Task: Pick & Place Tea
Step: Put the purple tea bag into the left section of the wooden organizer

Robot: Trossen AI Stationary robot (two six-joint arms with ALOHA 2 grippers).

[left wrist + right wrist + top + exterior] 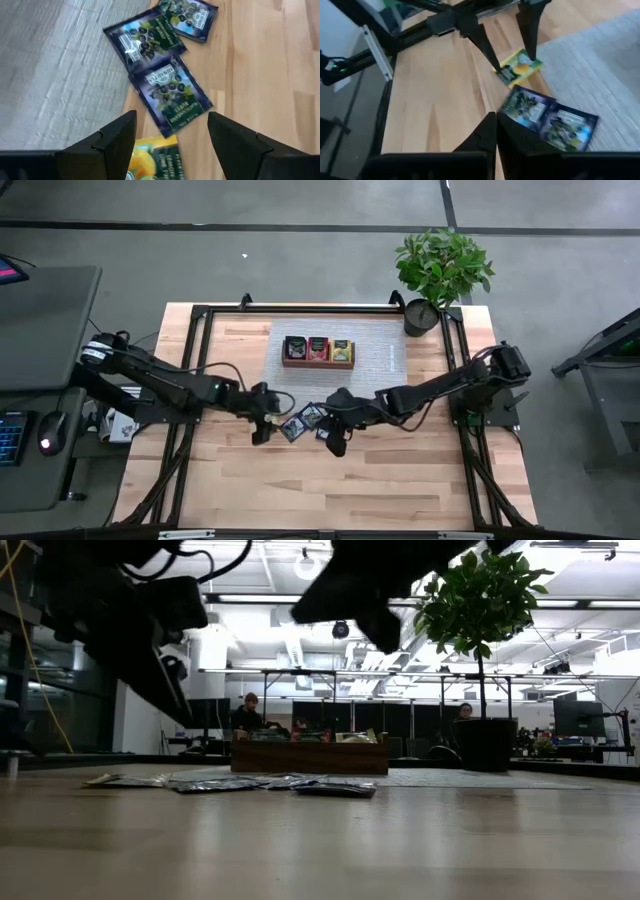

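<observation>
Dark tea packets [170, 95] flat on desk [270, 60], corners askew; yellow packet [519, 67] beside. Left tool [172, 137] wide; right tool [495, 131] closed, empty.

Around your table you have grey floor [300, 205] crossed by dark lines. At nine o'clock stands a grey desk [45, 320] with a mouse [45, 443]. Beyond, ceiling strip lights [262, 599] glow over distant desks, where a seated person [247, 715] shows.

Yellow packet [152, 160] — cut off by frame edge.
</observation>
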